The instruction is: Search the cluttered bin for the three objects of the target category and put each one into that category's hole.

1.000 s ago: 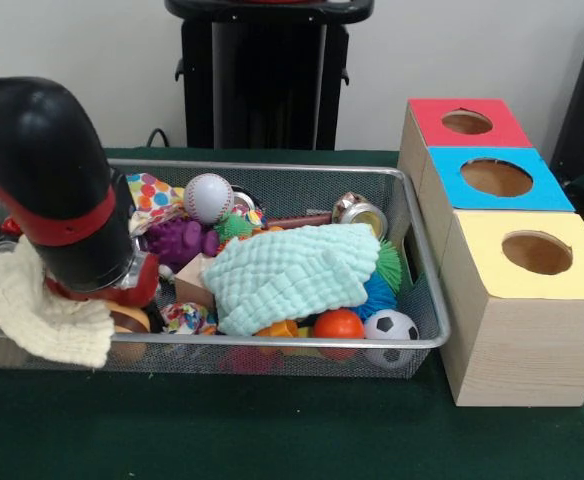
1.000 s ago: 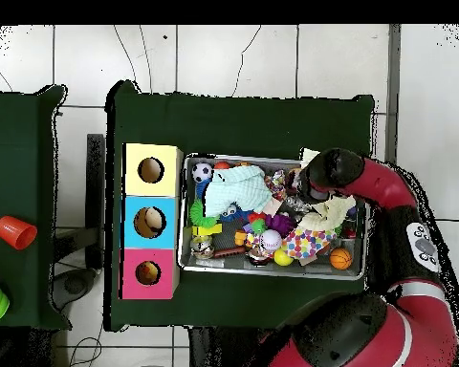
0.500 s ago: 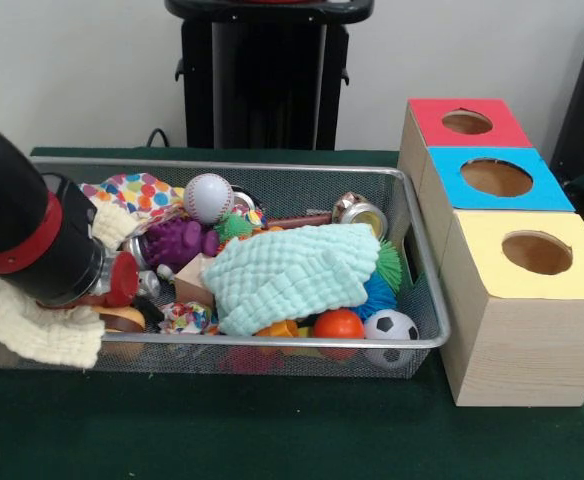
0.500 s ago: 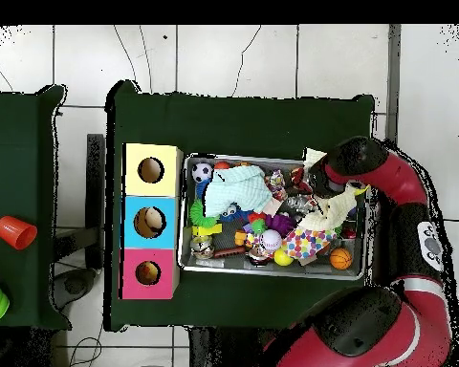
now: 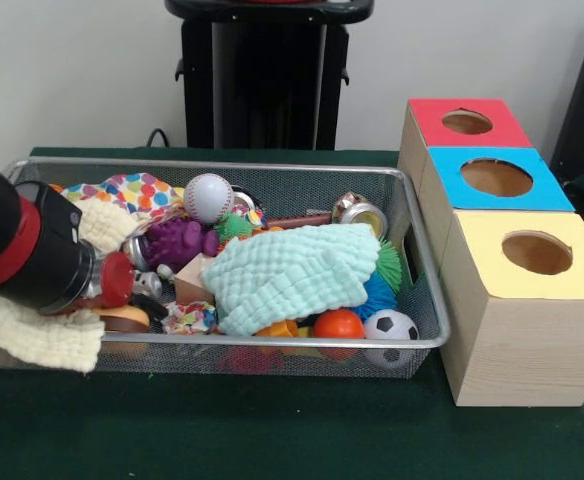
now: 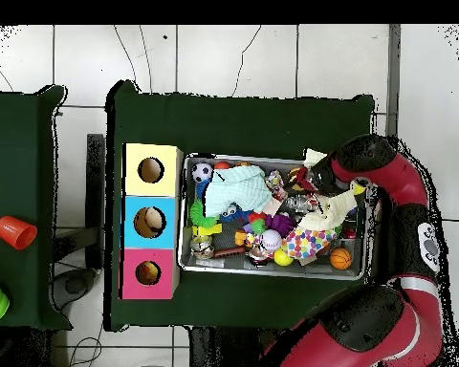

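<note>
The wire bin [image 5: 427, 300] is sitting on the green table [image 5: 272, 430], just beside the yellow box [image 5: 527, 300], with the blue box [image 5: 497, 180] and red box [image 5: 467, 122] lined up behind it. The arm [image 5: 22, 250] is reaching into the bin's end farthest from the boxes, lying over a cream cloth [image 5: 42, 335]. Its gripper [image 5: 137, 285] is mostly hidden there, so its grasp cannot be told. A mint cloth [image 5: 292, 275] is covering the bin's middle, with a baseball [image 5: 209, 197] behind it and a soccer ball [image 5: 390, 327] possibly touching the front wall.
</note>
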Controlling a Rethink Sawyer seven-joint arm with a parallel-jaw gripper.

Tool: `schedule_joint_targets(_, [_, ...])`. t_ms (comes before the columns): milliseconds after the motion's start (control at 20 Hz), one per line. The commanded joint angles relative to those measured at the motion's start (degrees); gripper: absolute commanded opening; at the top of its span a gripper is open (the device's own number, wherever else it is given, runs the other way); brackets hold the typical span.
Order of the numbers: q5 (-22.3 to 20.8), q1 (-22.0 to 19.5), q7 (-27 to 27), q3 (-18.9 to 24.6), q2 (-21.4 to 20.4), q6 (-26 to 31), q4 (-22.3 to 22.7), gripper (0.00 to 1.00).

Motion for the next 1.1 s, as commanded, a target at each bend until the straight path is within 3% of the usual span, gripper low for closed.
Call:
schedule_joint_targets(50, [-8.3, -2.2, -18.7, 2.6, 11.3, -23.5, -3.4, 1.0])
schedule_joint_targets(400, [-15.3, 2.0, -15.6, -3.1, -0.5, -20.7, 0.9, 1.0])
schedule_joint_targets(750, [-16.8, 4.0, -6.4, -7.6, -20.6, -23.4, 20.0, 1.0])
schedule_joint_targets(850, [-17.9, 5.1, -4.7, -8.9, -24.5, -24.5, 22.8, 1.0])
schedule_joint_targets(1100, [-19.6, 6.8, -2.1, -10.9, -27.6, -26.1, 24.5, 1.0])
